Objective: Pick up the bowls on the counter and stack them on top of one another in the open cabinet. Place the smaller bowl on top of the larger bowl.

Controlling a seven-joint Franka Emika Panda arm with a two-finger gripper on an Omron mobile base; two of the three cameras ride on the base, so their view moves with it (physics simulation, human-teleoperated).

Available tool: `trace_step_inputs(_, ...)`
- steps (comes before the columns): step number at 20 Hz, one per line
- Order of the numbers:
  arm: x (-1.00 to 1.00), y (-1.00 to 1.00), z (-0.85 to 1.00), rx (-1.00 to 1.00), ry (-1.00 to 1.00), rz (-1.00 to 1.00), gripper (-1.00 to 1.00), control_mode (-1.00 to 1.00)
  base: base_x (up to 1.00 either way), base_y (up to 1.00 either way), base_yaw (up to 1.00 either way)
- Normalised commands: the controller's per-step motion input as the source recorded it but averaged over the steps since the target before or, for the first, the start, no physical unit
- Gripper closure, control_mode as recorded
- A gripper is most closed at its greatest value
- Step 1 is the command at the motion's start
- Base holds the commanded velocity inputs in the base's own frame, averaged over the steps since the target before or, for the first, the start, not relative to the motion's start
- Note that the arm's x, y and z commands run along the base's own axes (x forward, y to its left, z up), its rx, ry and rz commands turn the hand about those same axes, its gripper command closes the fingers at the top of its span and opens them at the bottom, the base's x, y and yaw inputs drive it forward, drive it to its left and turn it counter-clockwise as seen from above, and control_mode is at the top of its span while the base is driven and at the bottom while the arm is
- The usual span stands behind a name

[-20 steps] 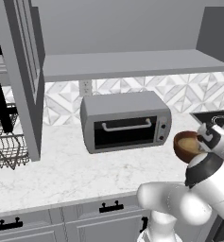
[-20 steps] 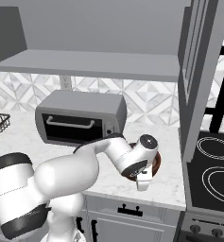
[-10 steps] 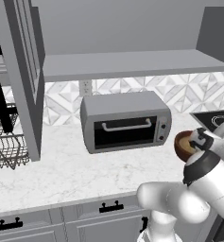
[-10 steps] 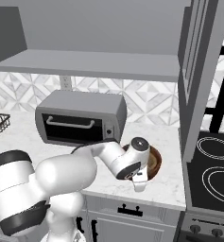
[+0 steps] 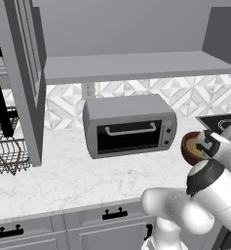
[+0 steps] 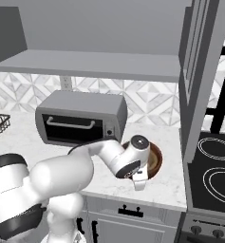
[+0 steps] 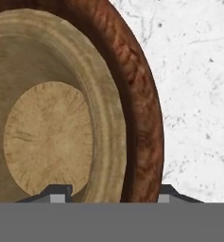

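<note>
- Just off the counter (image 5: 63, 180), right of the toaster oven (image 5: 129, 127), the dark bowl (image 5: 189, 148) is being lifted near the stovetop (image 6: 216, 168), with the arm's wrist over it.
- In the hand view, the light bowl (image 7: 52, 123) lies inside the dark bowl (image 7: 142, 104); both rims run side by side, the tan one nested within the reddish-brown one.
- The gripper (image 7: 111, 191) reaches down over these rims. One fingertip (image 7: 57, 193) stands inside the light bowl, the other outside the dark rim over the counter; the jaws are partly apart, holding the rims between them.
- Above, the cabinet shelf (image 5: 136, 66) runs along the wall, its door (image 5: 24, 78) swung wide at the left.
- A wire rack (image 5: 5, 151) stands at the far left.
</note>
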Motion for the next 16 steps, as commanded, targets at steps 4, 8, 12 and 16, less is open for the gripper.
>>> trace_step_inputs(4,-0.41,0.21,1.00,0.00,0.00,0.00,1.00,-1.00,0.00,0.00,0.00)
trace_step_inputs(8,-0.52,0.48,1.00,0.00,-0.02,0.03,1.00,-1.00,0.00,0.00,0.00)
trace_step_inputs(12,-0.51,0.61,1.00,0.00,-0.20,0.06,1.00,-1.00,0.00,0.00,0.00)
trace_step_inputs(16,-0.30,0.63,1.00,0.00,-0.30,0.09,1.00,-1.00,0.00,0.00,0.00)
